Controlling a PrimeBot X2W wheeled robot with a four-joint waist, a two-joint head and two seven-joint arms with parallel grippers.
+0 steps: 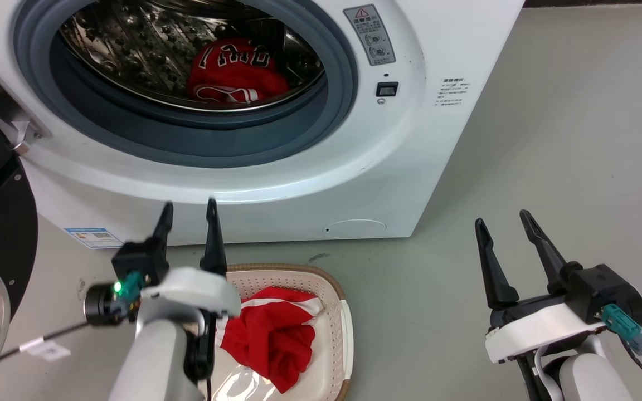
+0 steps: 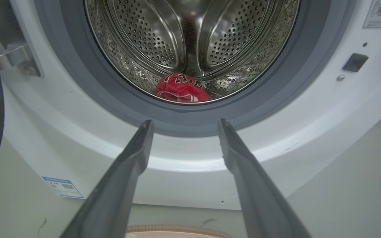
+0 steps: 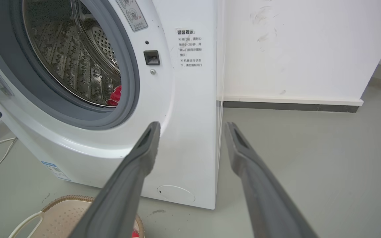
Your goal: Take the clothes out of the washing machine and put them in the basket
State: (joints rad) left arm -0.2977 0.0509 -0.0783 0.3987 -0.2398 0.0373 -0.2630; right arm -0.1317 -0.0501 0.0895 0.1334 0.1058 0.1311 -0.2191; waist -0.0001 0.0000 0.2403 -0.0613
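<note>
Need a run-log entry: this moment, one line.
one garment in basket; other garment in washing machine; left gripper jaws open; right gripper jaws open

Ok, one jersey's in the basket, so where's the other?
At the top of the head view, the other red jersey lies on the drum floor inside the washing machine, just behind the grey door seal.

The drum (image 2: 137, 39) is shiny perforated steel, its seal (image 2: 184, 119) matt grey rubber; the washer (image 1: 310, 178) is glossy white (lightly scratched). The jersey (image 1: 276, 334) is soft cloth, the basket (image 1: 345, 334) perforated plastic.
</note>
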